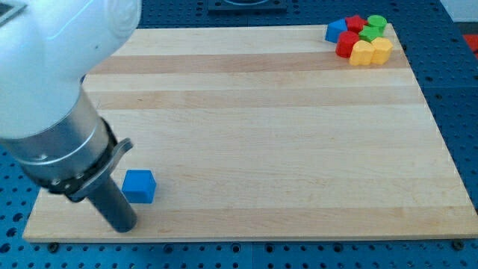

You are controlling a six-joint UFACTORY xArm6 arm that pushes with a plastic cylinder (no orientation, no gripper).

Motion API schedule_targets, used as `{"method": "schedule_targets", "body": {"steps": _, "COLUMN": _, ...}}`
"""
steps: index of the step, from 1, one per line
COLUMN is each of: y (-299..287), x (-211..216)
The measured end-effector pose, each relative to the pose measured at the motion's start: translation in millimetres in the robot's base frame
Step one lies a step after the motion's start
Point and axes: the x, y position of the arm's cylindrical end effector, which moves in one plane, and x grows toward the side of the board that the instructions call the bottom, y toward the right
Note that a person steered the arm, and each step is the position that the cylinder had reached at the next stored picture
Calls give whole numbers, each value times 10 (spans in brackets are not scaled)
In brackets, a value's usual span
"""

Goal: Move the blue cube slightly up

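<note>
The blue cube [139, 185] lies on the wooden board [261, 127] near the view's bottom left. My tip [125, 226] rests on the board just below and slightly left of the cube, close to it; I cannot tell if it touches. The dark rod rises up-left into the large white and grey arm body [52, 90], which covers the board's left corner.
A cluster of blocks sits at the view's top right corner: a blue block [337, 31], red blocks [346, 44], green blocks [375, 25] and yellow blocks [371, 51]. The board's bottom edge runs just below my tip.
</note>
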Motion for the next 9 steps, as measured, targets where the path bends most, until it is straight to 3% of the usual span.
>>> {"method": "schedule_targets", "body": {"steps": 7, "y": 212, "x": -2131}}
{"method": "schedule_targets", "body": {"steps": 9, "y": -212, "x": -2037}}
